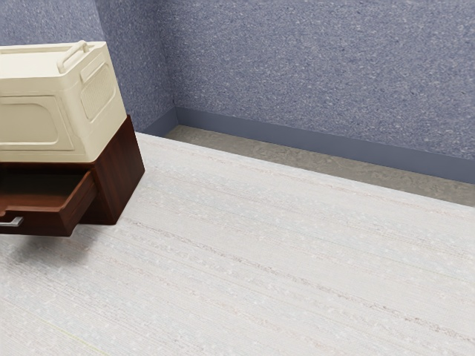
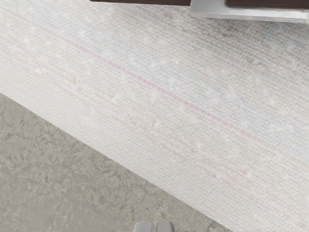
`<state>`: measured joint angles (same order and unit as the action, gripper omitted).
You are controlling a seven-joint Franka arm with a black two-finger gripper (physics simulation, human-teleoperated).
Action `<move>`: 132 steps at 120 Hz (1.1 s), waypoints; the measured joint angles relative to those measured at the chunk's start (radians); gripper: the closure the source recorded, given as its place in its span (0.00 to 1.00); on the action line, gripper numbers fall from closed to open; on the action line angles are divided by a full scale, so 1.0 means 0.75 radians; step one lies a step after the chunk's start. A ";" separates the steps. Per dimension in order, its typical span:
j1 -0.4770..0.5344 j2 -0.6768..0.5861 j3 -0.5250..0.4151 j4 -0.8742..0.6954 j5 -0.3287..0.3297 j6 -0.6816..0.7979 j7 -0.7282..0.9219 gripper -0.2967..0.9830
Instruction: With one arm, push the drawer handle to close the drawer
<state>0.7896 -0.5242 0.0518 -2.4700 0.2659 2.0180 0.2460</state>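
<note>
So the drawer (image 1: 44, 224) was hanging out of the front of its dark reddish-brown wooden cabinet (image 1: 122, 182), over at the exterior view's left, with a good bit of the inside on show. Closing it was the whole job, and going by how things lay, the actual closing was all left to do. The silver bar handle (image 2: 248, 13) was on the drawer front, and the jaws were clenched together, nothing between them, standing apart from it in the wrist view. Fair enough for a shove, tbh, no grasp needed. My guess was that they had to come in against the handle and push straight back toward the cabinet; off to one side they might've slipped off the bar. A cream storage box (image 1: 100, 107) with a raised grip sat on top of the cabinet, and I'd have watched that in case the push jolted it. The surface (image 1: 274, 252) was whitish with faint streaks running across, and the drawer threw a soft shadow on it. Past its edge was a mottled grey-brown floor (image 1: 282, 157), then a plain blue baseboard (image 1: 312, 139) and speckled blue-grey walls (image 1: 319, 67) meeting in a corner behind the cabinet.
</note>
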 joint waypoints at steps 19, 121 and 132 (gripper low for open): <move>0.001 -0.012 -0.013 0.001 -0.037 -0.038 0.011 0.85; -0.002 0.082 -0.061 0.040 -0.149 -0.151 0.044 0.85; -0.002 0.116 -0.062 0.045 -0.150 -0.124 0.044 0.85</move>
<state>0.7885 -0.4370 0.0050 -2.4361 0.1537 1.9250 0.2791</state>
